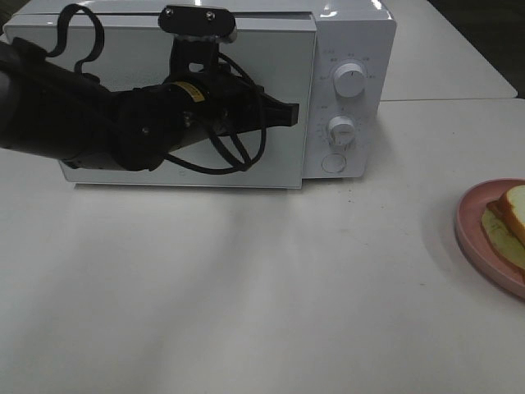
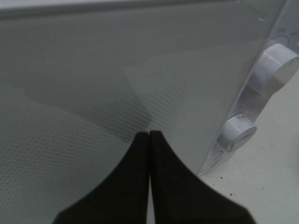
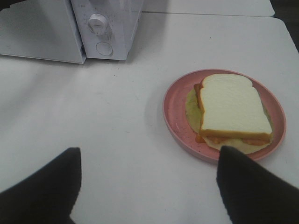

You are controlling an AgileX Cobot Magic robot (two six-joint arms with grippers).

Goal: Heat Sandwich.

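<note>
The sandwich, white bread over orange and pale filling, lies on a round pink plate at the table's right edge. My right gripper hovers open and empty on the near side of the plate. It is outside the exterior view. A white microwave stands at the back with its door slightly ajar at the top. My left gripper is shut with nothing in it. Its fingertips point at the door's right edge, beside the control panel; whether they touch the door I cannot tell.
The microwave's panel carries two knobs and a round button. The black left arm stretches across the front of the door. White tabletop lies between the microwave and the plate.
</note>
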